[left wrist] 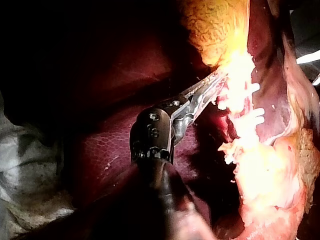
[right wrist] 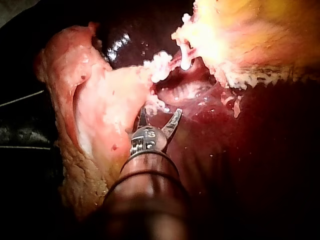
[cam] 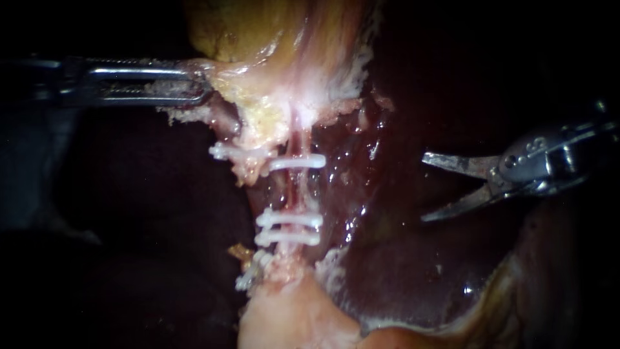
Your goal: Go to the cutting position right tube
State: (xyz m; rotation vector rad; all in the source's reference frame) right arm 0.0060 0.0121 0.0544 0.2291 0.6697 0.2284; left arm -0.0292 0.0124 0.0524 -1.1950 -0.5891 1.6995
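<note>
The right tube (cam: 299,189) runs pale and thin down the middle, with one white clip (cam: 298,161) on it above and two white clips (cam: 289,220) below; a bare stretch lies between them. My right instrument (cam: 424,187) is a pair of blades, open, well off to the right of that stretch and touching nothing. In the right wrist view the open blades (right wrist: 159,118) point toward the clipped tissue (right wrist: 185,62) ahead. My left instrument (cam: 201,84) holds the gallbladder's (cam: 258,32) lower edge with its jaws shut, also seen gripping bright tissue in the left wrist view (left wrist: 214,84).
A left tube (cam: 242,161) beside the right one carries its own clips (cam: 221,152). Dark wet liver (cam: 413,271) lies under and around the blades. Pale fatty tissue (cam: 290,317) sits below the clips.
</note>
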